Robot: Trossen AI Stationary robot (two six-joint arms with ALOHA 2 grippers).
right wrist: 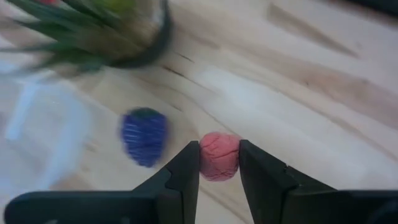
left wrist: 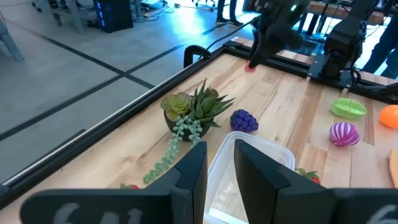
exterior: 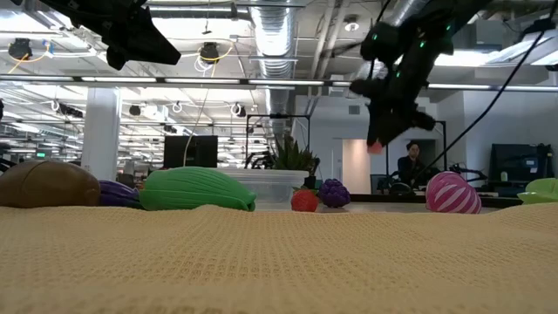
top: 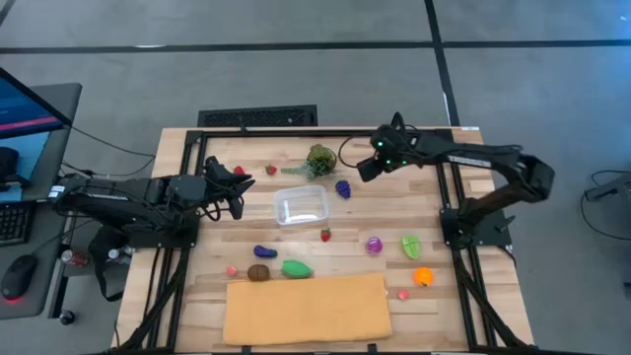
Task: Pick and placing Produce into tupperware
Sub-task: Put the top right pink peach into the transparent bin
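Right end effector pinches a pink produce piece above the table; left end effector narrowly parted, empty.

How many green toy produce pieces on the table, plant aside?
2. A dark green oblong piece lies by the tan cloth's far edge; a lime-green flat piece lies beside the striped magenta ball. More could hide under arms.

Pale wooden plank table, smooth, visible grain. Clear glossy plastic tupperware. Tan-orange woven cloth at the near edge, coarse and matt. Matt black gripper fingers clamped on a pink piece with wrinkled skin. Glossy striped magenta piece.
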